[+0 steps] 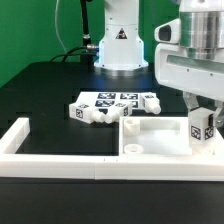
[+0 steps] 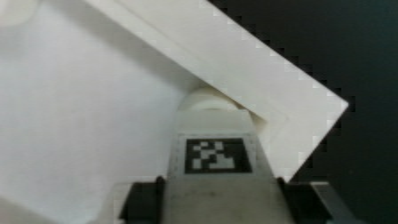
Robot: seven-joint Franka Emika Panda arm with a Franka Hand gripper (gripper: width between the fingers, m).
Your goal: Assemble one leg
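My gripper [image 1: 203, 128] is shut on a white leg [image 1: 203, 130] with a black-and-white tag, standing upright in the large flat white panel [image 1: 160, 130] near its corner at the exterior view's right. In the wrist view the leg [image 2: 219, 150] runs out from between the dark fingers [image 2: 143, 197], its rounded tip close to the panel's corner [image 2: 267, 70]. Several more tagged legs [image 1: 82, 111] lie in a cluster on the black table behind the panel.
A long white border rail [image 1: 60, 160] runs along the front, with a short arm [image 1: 14, 134] at the exterior view's left. The robot base [image 1: 120, 45] stands at the back. A flat white tagged part [image 1: 112, 101] lies among the loose legs.
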